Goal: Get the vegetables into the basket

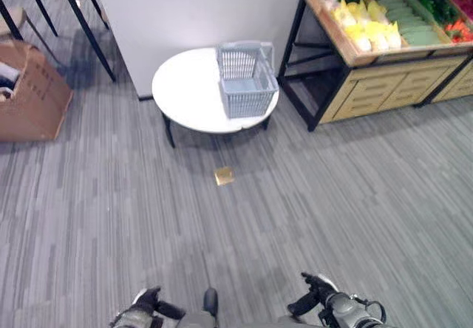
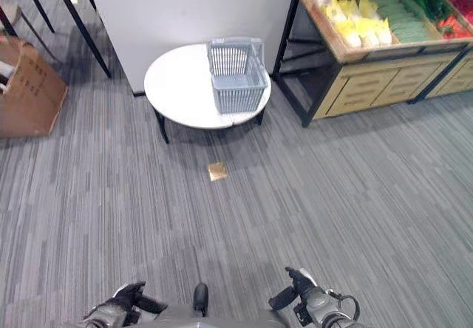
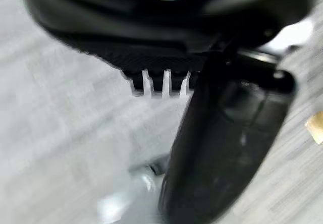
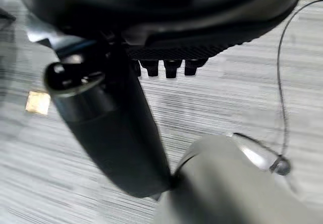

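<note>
Left eye view: grey basket [image 1: 247, 80] on round white table [image 1: 188, 91].
Vegetables [image 1: 392, 18] shelved right of table; left hand [image 1: 145, 302] and right hand [image 1: 316, 291] low, fingers spread, holding nothing.

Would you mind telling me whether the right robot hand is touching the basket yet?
Apart. The left eye view shows the right robot hand low near the robot, with bare carpet between it and the basket on the round table.

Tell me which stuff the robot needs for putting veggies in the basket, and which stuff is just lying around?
Needed:
basket on the round white table
vegetables on the wooden shelf
left hand and right hand, both low and holding nothing

Just lying around:
cardboard box
small tan square on the floor
</note>
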Controlling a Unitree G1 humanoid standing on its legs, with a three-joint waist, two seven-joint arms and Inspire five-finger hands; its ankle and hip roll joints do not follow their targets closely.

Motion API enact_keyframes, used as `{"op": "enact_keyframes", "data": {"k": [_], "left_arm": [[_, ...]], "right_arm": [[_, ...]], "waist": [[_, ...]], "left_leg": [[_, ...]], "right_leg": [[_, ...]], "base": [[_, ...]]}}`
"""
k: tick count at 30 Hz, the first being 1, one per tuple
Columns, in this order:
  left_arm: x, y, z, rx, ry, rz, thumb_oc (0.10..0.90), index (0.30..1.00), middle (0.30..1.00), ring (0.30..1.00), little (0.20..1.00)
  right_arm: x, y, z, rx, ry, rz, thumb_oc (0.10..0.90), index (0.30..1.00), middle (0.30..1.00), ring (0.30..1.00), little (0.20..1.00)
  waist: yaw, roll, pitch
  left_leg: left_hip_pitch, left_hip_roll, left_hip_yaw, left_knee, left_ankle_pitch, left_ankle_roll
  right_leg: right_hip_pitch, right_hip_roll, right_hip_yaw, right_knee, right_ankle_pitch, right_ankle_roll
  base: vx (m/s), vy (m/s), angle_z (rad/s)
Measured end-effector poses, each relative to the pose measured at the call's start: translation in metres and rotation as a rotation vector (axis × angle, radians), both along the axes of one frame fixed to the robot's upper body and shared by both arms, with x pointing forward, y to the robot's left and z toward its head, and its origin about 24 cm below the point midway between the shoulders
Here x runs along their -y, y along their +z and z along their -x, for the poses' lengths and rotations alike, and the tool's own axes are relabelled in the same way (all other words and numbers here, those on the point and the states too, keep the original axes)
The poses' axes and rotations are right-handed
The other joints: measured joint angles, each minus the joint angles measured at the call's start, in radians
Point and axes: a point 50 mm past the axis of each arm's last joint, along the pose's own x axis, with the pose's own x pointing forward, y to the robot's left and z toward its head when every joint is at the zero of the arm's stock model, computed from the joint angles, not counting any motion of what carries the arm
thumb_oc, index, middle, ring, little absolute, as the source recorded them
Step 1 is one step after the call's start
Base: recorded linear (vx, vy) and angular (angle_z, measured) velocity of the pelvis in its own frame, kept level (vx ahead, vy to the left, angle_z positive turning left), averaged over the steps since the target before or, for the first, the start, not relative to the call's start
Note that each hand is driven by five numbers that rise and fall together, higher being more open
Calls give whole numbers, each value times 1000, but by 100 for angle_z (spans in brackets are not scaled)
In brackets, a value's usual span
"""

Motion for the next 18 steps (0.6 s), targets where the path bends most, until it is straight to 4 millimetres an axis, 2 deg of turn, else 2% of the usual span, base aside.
{"op": "enact_keyframes", "data": {"k": [1, 2, 3, 5, 7, 8, 9, 11, 13, 14, 15, 16, 18], "left_arm": [[3, -1, -1, 7, -3, 11, 900, 1000, 1000, 1000, 1000], [3, -1, 1, -1, -2, 12, 900, 1000, 1000, 1000, 1000], [4, -2, 2, -18, -7, 12, 900, 1000, 1000, 1000, 1000], [7, -3, 4, -36, -13, 14, 900, 1000, 1000, 1000, 1000], [6, -4, 7, -45, -6, 8, 900, 1000, 1000, 1000, 1000], [8, -4, 6, -45, -9, 14, 900, 1000, 1000, 1000, 1000], [8, -4, 6, -45, -7, 13, 900, 1000, 1000, 1000, 1000], [8, -4, 6, -45, -6, 14, 900, 1000, 1000, 1000, 1000], [2, -4, 12, -60, -2, 2, 900, 1000, 1000, 1000, 1000], [5, -4, 12, -57, -3, 10, 900, 1000, 1000, 1000, 1000], [13, -7, 14, -61, -1, 31, 900, 1000, 1000, 1000, 1000], [14, -8, 17, -66, 8, 37, 900, 1000, 1000, 1000, 1000], [12, -8, 19, -66, 21, 35, 900, 1000, 1000, 1000, 1000]], "right_arm": [[1, 1, 0, 15, -14, -7, 900, 1000, 1000, 1000, 1000], [0, 0, 0, 13, -10, -8, 900, 1000, 1000, 1000, 1000], [-5, 1, -5, 22, 6, -17, 900, 1000, 1000, 1000, 1000], [-7, 3, -9, 40, 17, -19, 900, 1000, 1000, 1000, 1000], [-8, 4, -13, 53, 19, -17, 900, 1000, 1000, 1000, 1000], [-9, 6, -17, 69, 18, -22, 900, 1000, 1000, 1000, 1000], [-10, 9, -25, 91, 27, -20, 900, 1000, 1000, 1000, 1000], [-10, 11, -29, 105, 23, -18, 900, 1000, 1000, 1000, 1000], [-10, 9, -26, 99, 12, -20, 900, 1000, 1000, 1000, 1000], [-8, 9, -26, 100, 0, -16, 900, 1000, 1000, 1000, 1000], [1, 12, -29, 101, 3, 11, 900, 1000, 1000, 1000, 1000], [5, 13, -30, 96, 2, 24, 900, 1000, 1000, 1000, 1000], [12, 13, -29, 83, -4, 43, 900, 1000, 1000, 1000, 1000]], "waist": [[-5, -4, -3], [-6, -5, -3], [-9, -19, 1], [-30, -16, 15], [-44, -17, 27], [-46, -20, 35], [-47, -23, 52], [-48, -25, 57], [-67, -42, 52], [-66, -27, 60], [-66, 18, 61], [-62, 35, 58], [-62, 33, 57]], "left_leg": [[0, 5, -11, 1, -3, 3], [-3, 5, -14, 0, -3, 3], [-6, 5, -31, -5, -6, 7], [-5, 17, -63, -7, -3, 8], [10, 19, -87, -10, -10, -2], [26, 17, -95, -15, -19, -3], [48, 18, -100, -12, -37, -21], [66, 18, -127, -12, -61, -42], [94, 25, -193, -15, -90, -88], [117, 51, -205, -26, -98, -97], [136, 112, -219, -28, -110, -107], [136, 135, -213, -8, -107, -118], [133, 150, -196, 37, -89, -139]], "right_leg": [[-10, 4, -6, -34, -50, 3], [-10, 8, -13, -84, -66, 5], [-42, 27, -30, -197, -79, 4], [-43, 51, -72, -418, -69, 4], [-41, 68, -79, -623, 2, 6], [-61, 70, -79, -686, 56, -2], [-84, 66, -78, -776, 136, 3], [-117, 51, -78, -809, 176, 13], [-91, 40, -80, -781, 144, 13], [-84, 55, -84, -759, 178, 11], [-66, 107, -111, -744, 177, 5], [-55, 129, -128, -740, 180, -22], [-30, 149, -145, -740, 189, -84]], "base": [[113, 50, 24], [174, 57, 24], [286, 0, 32], [228, -25, 41], [224, -37, 39], [320, -69, 37], [405, -90, 29], [285, -76, 41], [227, -143, 83], [366, -253, 90], [286, -199, 56], [276, -204, 51], [210, -176, 22]]}}
